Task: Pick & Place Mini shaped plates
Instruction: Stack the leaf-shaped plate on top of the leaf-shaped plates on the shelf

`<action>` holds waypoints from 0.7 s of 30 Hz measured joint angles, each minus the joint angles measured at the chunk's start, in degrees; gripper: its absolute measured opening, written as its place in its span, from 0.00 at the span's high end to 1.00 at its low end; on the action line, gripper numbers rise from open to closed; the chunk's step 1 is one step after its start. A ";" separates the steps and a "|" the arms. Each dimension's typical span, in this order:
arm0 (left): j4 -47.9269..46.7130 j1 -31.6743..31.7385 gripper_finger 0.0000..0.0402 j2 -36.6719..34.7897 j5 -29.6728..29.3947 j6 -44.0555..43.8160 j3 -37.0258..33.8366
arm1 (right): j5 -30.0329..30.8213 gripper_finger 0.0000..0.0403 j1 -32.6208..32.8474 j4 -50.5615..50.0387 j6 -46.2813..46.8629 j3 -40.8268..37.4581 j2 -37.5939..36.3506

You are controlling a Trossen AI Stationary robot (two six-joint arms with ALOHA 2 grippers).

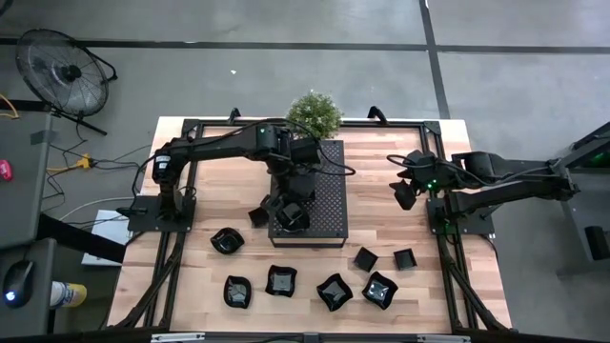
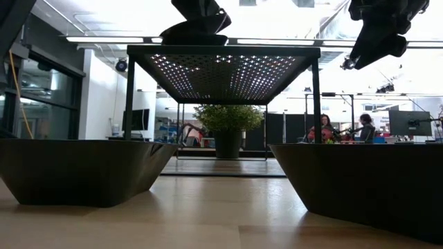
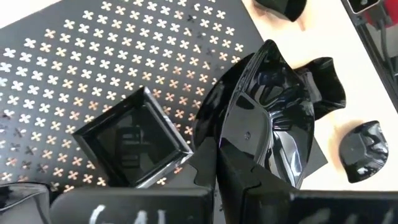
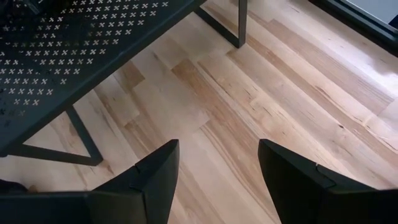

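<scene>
A black perforated tray (image 1: 329,191) stands on legs at the table's middle. My left gripper (image 1: 291,202) hangs over its near left part, shut on a glossy black wavy-rimmed mini plate (image 3: 267,106). A square mini plate (image 3: 132,144) rests flat on the tray beside it. Several more mini plates lie on the wood near the front edge, among them one wavy (image 1: 335,292) and one small and square (image 1: 366,258). My right gripper (image 1: 405,195) hangs open over bare wood right of the tray, holding nothing. My left gripper pinches the wavy-rimmed plate by its rim (image 3: 239,155) between its two fingers, coming from above at a steep slant. The plate stands tilted on edge with its hollow side toward the camera. It hangs just over the tray; whether it touches the tray, I cannot tell.
A potted plant (image 1: 313,112) stands at the table's far edge behind the tray. Two plates (image 2: 83,173) (image 2: 367,187) fill the low view's foreground. Bare wood lies right of the tray (image 4: 261,99). A fan (image 1: 62,71) stands on the floor. People (image 2: 324,128) sit in the room beyond.
</scene>
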 joint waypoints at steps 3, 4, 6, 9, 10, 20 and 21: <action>1.01 -0.04 1.00 0.00 -0.40 -0.14 0.00 | 0.00 0.47 0.00 0.00 0.22 0.00 0.00; 1.54 -0.04 1.00 0.01 -0.68 -0.31 0.00 | 0.00 0.47 0.00 -0.01 0.22 0.00 0.00; 1.81 -0.04 1.00 0.02 -0.77 -0.37 0.00 | 0.00 0.47 0.00 -0.01 0.22 0.00 0.00; 1.61 -0.04 1.00 0.02 -0.81 0.05 0.00 | -0.04 0.47 0.00 0.00 0.24 0.00 0.00; 1.57 -0.04 1.00 0.02 -0.87 0.30 0.00 | -0.11 0.47 0.00 0.00 0.24 0.00 0.00; 1.23 -0.04 1.00 0.54 -0.67 2.63 0.00 | -0.04 0.47 0.00 0.00 0.22 0.00 0.00; 1.17 -0.04 1.00 0.78 -0.31 2.59 0.00 | -0.04 0.47 0.00 0.00 0.22 0.00 0.00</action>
